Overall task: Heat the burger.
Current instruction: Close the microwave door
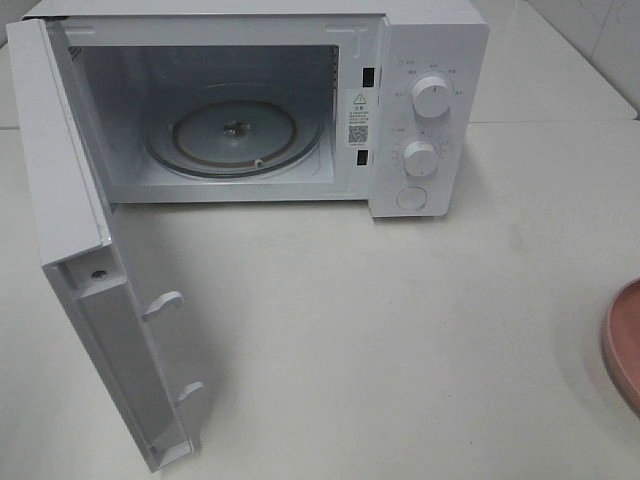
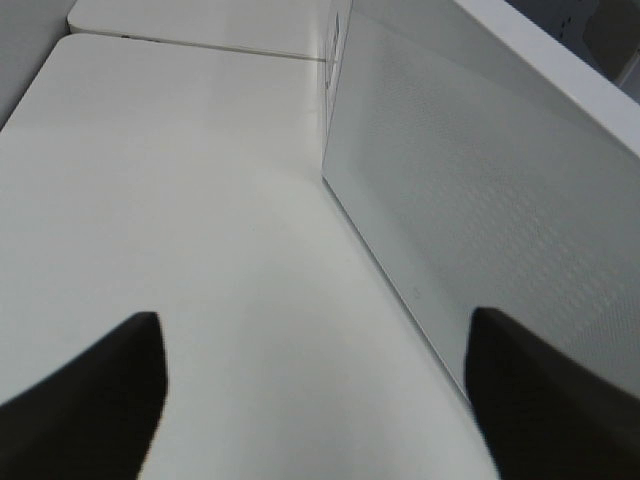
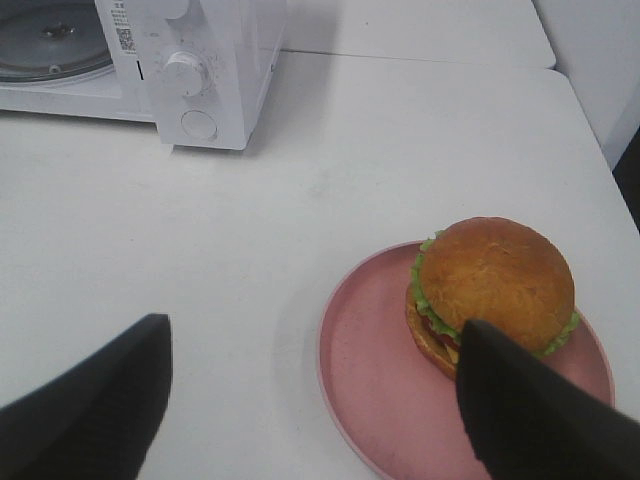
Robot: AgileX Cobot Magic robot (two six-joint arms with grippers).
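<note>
Burger [image 3: 492, 285] sits on pink plate [image 3: 380, 390] at table's right edge, well apart from microwave [image 1: 430, 110], whose door [image 1: 90, 300] stands wide w/ turntable [image 1: 235, 135] bare. My R gripper [image 3: 315, 400] is still short of the plate, jaws spread, nothing held; burger lies some way beyond the fingers, so R arm is nearer. L gripper [image 2: 315, 400] is beside the door, jaws apart, empty.

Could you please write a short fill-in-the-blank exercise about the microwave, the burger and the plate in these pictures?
1. The microwave door stands ____.
2. The burger sits on a ____ plate.
3. The glass turntable inside the microwave is ____.
4. The microwave's front panel carries ____ round white knobs.

Missing words: open; pink; empty; two
</note>
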